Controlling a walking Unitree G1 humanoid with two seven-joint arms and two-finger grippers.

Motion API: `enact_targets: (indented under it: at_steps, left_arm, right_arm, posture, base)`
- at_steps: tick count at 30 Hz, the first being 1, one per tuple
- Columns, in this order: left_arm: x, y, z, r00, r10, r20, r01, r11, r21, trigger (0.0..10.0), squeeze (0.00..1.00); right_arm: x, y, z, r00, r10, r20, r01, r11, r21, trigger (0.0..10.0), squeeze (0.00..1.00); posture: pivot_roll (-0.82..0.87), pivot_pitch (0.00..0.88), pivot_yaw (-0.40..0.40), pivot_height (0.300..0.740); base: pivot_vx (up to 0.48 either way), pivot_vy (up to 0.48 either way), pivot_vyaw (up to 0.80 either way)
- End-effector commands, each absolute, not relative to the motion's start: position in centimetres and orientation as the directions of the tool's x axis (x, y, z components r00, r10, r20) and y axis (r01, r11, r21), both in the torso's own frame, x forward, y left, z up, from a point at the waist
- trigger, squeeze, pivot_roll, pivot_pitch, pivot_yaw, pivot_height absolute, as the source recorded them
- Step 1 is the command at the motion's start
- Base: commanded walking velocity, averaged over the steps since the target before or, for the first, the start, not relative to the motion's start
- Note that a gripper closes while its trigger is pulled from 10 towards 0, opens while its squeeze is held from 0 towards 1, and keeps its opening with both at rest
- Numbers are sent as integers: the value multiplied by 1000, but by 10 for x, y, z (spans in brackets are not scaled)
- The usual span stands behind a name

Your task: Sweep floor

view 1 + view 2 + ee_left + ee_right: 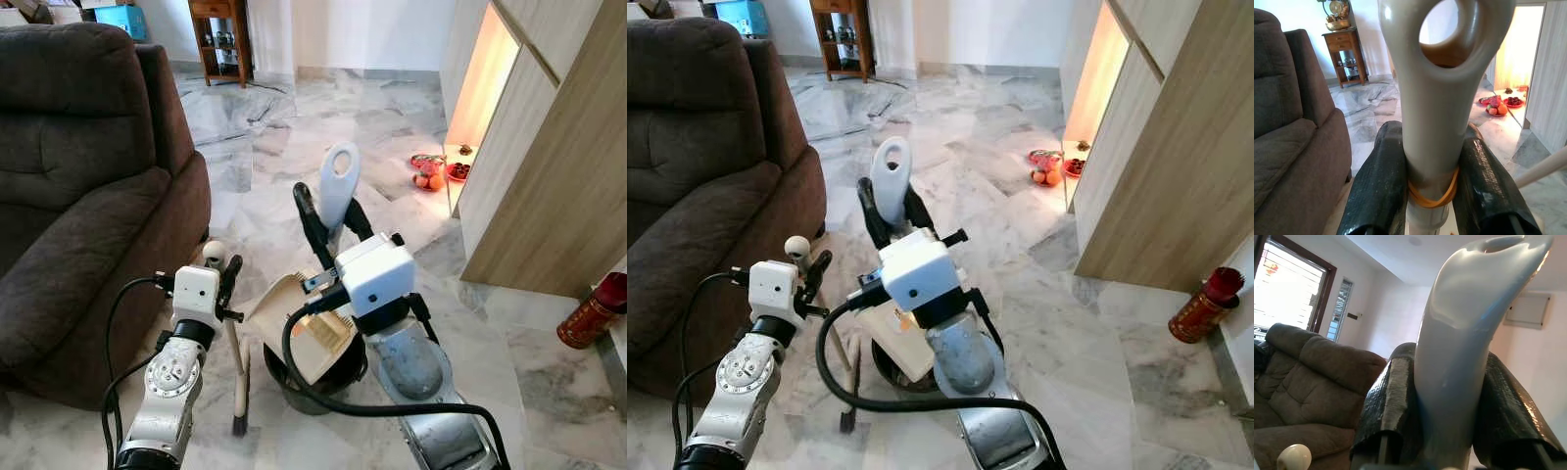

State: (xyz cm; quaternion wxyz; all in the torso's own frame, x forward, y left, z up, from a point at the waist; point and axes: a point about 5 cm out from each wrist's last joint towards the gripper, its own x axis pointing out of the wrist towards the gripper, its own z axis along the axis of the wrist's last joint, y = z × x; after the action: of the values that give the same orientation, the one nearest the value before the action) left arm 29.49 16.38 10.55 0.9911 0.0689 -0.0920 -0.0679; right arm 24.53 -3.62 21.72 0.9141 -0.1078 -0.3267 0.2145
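Left eye view: right pincer [331, 223] is clamped on the grey dustpan handle [340, 176], just below its looped end. The tan dustpan [294, 323] hangs tilted beneath the wrist, over a dark round bin [318, 392] on the marble floor [392, 127]. Left pincer [225, 284] is closed around the cream stick of the brush [238, 372], just under its round knob. The bristle end is down at the floor beside the bin, next to the brown sofa [88, 196].

Left wrist view: both black fingers [1378, 186] press flat on a pale shaft carrying an orange band [1432, 198].

Handling, judged:
- Both tools look like thin moulded plastic, so light and stiff.
- Handle surfaces are smooth and tapered, so they may twist or slide in the grip.
- Best hold on the pan is high on its handle, where the taper widens.
- A high hold on the brush gives reach but little downward force.
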Motion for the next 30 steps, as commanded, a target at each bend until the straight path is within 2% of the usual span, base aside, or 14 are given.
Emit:
enact_targets:
  at_steps: [1,15,24,30]
  left_arm:
    - [296,163,115,962,-155,224,117,978,172,10000,0]
    - [295,161,114,962,-163,221,123,975,186,10000,0]
    - [295,160,113,962,-165,219,124,974,191,10000,0]
    - [295,160,113,961,-167,218,124,972,198,10000,0]
  right_arm:
    - [238,-32,229,623,483,616,-303,874,-379,10000,0]
    - [233,-24,227,577,530,621,-288,844,-453,10000,0]
    - [234,-24,226,576,532,621,-257,839,-480,10000,0]
    - [243,-34,230,596,482,642,-137,849,-511,10000,0]
  posture:
    - [99,58,37,740]
    - [101,61,30,740]
    - [100,60,29,740]
    - [101,58,30,740]
  base:
    - [0,0,0]
    - [0,0,0]
    - [0,0,0]
    - [0,0,0]
